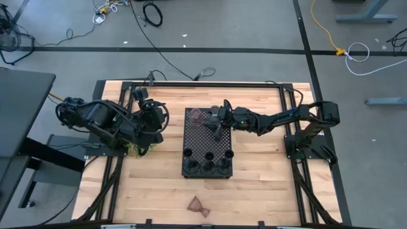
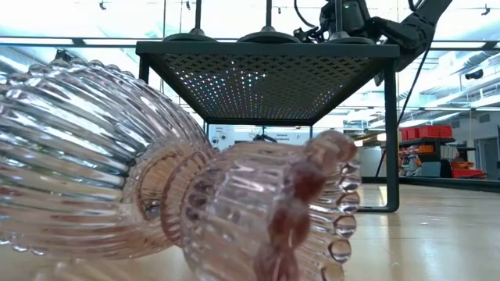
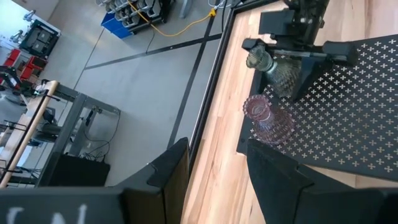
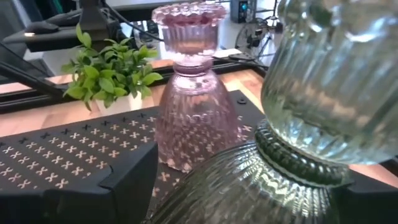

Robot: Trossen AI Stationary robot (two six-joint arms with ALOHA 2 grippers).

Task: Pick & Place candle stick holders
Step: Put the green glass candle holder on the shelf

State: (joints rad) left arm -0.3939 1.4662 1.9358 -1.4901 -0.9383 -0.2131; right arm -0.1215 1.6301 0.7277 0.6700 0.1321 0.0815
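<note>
The black perforated tray (image 1: 206,137) stands on legs at mid-table. Three black stick holders (image 1: 207,166) stand by their disc bases along its near edge. A pinkish glass cup (image 1: 198,116) stands upright on the tray's far left corner and also shows in the right wrist view (image 4: 196,93). My right gripper (image 1: 217,123) is beside it, part open around a greenish glass cup (image 4: 311,124). A second pinkish cup (image 1: 198,207) lies on its side on the table near the front edge (image 2: 195,195). My left gripper (image 3: 217,149) is open and empty left of the tray. My right gripper has the greenish cup between its two fingers, which come level from the table's right. The cup's one ribbed bowl (image 4: 217,193) sits between the fingers (image 4: 124,180); its waist and other bowl stick up above them. Whether it rests on the tray, I cannot tell.
A green leafy plant in a white pot stands under my left arm at the tray's left and shows in the right wrist view (image 4: 112,68). Black frame rails (image 1: 292,121) run along the table's sides. Bare wood (image 1: 267,184) lies right of and in front of the tray.
</note>
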